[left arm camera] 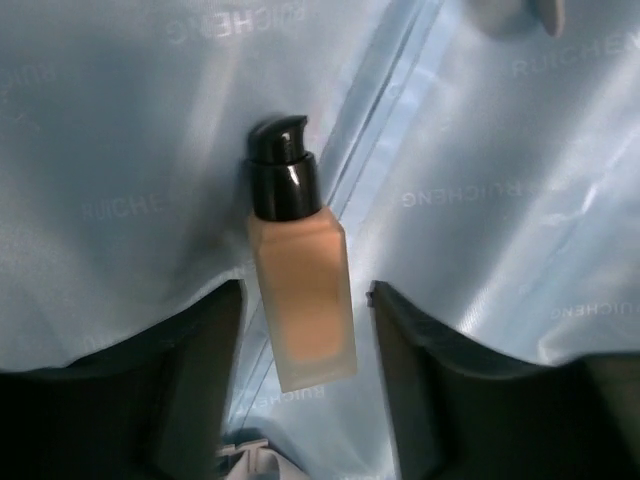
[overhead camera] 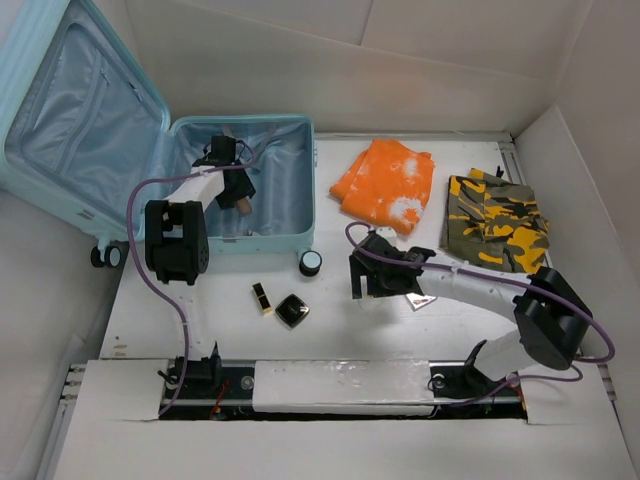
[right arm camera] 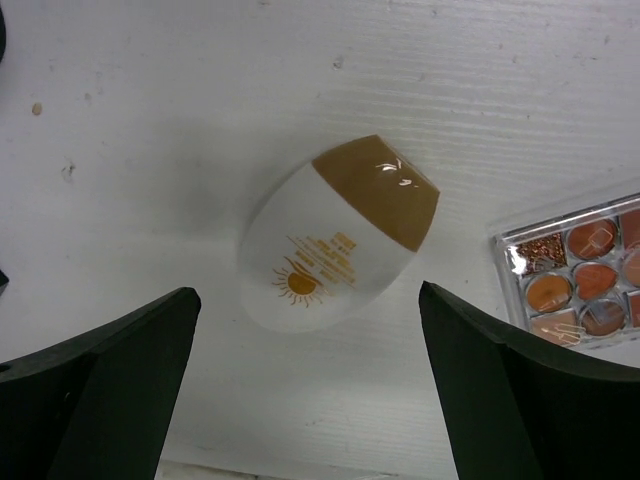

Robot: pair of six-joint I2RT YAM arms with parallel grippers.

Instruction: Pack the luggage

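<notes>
Luggage (overhead camera: 70,120): pale aqua ribbed hard shell, open, upper left of the top view. Lid is propped up at the far left, base lies flat on the table (overhead camera: 200,330) just right of it, and two casters show at the lower left corner. Grey-blue lining inside.

Left gripper (left arm camera: 306,290) is inside the base with its jaws spread. A bottle (left arm camera: 300,270) of tan liquid with a black pump cap lies on the lining between the fingers, with a slim gap on each side.

Right gripper (right arm camera: 308,295) is at mid-table, jaws wide, over a white egg-shaped tube (right arm camera: 330,235) with a tan cap. Nothing is pinched.

Wrist views only: lining print, the tube, and the pans of the palette (right arm camera: 580,275).

Top view only: orange cloth (overhead camera: 390,185) and camo cloth (overhead camera: 495,220) at upper right. Jar (overhead camera: 311,263), lipstick (overhead camera: 262,298) and compact (overhead camera: 292,311) sit below the luggage.
</notes>
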